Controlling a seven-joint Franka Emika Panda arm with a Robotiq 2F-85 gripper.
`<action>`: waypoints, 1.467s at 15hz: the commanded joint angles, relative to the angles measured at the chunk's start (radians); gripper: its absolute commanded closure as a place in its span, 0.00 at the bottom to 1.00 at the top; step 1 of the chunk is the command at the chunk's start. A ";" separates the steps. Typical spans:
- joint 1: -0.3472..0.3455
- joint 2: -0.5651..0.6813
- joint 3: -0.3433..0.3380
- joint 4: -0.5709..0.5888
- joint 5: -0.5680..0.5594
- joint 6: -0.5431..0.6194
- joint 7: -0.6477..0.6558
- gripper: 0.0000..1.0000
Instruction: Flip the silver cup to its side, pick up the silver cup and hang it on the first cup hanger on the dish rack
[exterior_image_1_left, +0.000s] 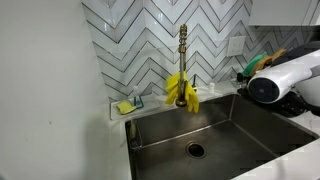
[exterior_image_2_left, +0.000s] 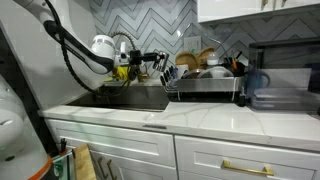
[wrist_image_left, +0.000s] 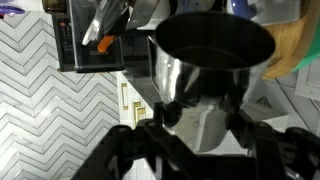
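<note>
1. In the wrist view the silver cup (wrist_image_left: 205, 85) fills the middle of the picture. Its long axis runs from the gripper (wrist_image_left: 200, 138) at the bottom edge up, with the dark open mouth facing the camera and the base farther from it.
2. The dark fingers (wrist_image_left: 130, 150) stand on either side of the cup's lower body. The gripper appears clenched on the cup, though the contact itself is lost in shadow.
3. The cup is off the table (exterior_image_2_left: 230, 118), in the air just beside the dish rack (exterior_image_2_left: 200, 90), at the rack's end towards the sink (exterior_image_1_left: 235, 125).
4. The rack is crowded with dishes and utensils. Behind the cup the wrist view shows an orange-tipped utensil (wrist_image_left: 103, 42) and the chevron tile wall (wrist_image_left: 45, 100).
5. By the sink, the soap tray (exterior_image_1_left: 127, 105) holds a yellow sponge (exterior_image_1_left: 124, 107), and yellow gloves (exterior_image_1_left: 182, 92) hang over the brass faucet (exterior_image_1_left: 183, 55).
6. An exterior view shows only the white-and-black arm (exterior_image_1_left: 285, 80) at its right edge. Another shows the gripper (exterior_image_2_left: 155, 60) reaching towards the rack, with the cup too small to make out.
</note>
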 joint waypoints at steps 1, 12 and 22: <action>0.019 0.021 -0.012 -0.012 -0.039 -0.032 0.061 0.59; 0.017 0.067 -0.014 -0.024 -0.108 -0.070 0.129 0.59; 0.025 0.049 -0.010 -0.016 -0.039 -0.054 0.065 0.59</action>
